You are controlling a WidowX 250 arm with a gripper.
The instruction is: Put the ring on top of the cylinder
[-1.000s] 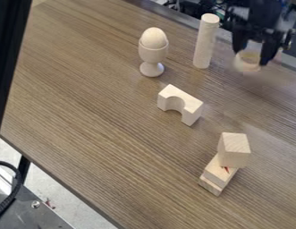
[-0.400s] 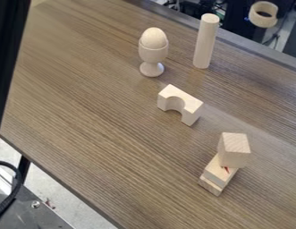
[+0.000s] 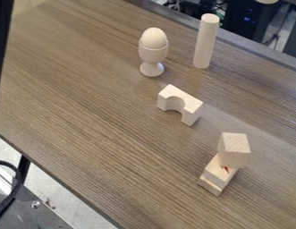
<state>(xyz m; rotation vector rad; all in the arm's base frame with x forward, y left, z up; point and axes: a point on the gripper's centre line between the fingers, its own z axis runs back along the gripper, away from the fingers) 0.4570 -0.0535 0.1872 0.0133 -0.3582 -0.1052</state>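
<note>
Ring (image 3: 268, 1) — top edge, cylinder (image 3: 205, 42) — upright

Blk arm (image 3: 0, 31) runs near vert. along view's upper L edge.

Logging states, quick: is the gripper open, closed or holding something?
Gripper: holding the ring. The upright, pale wooden cylinder has a bare top.

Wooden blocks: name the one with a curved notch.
The arched block between the egg cup and the stacked blocks. A half-round is cut out of it; the stacked ones show straight edges.
</note>
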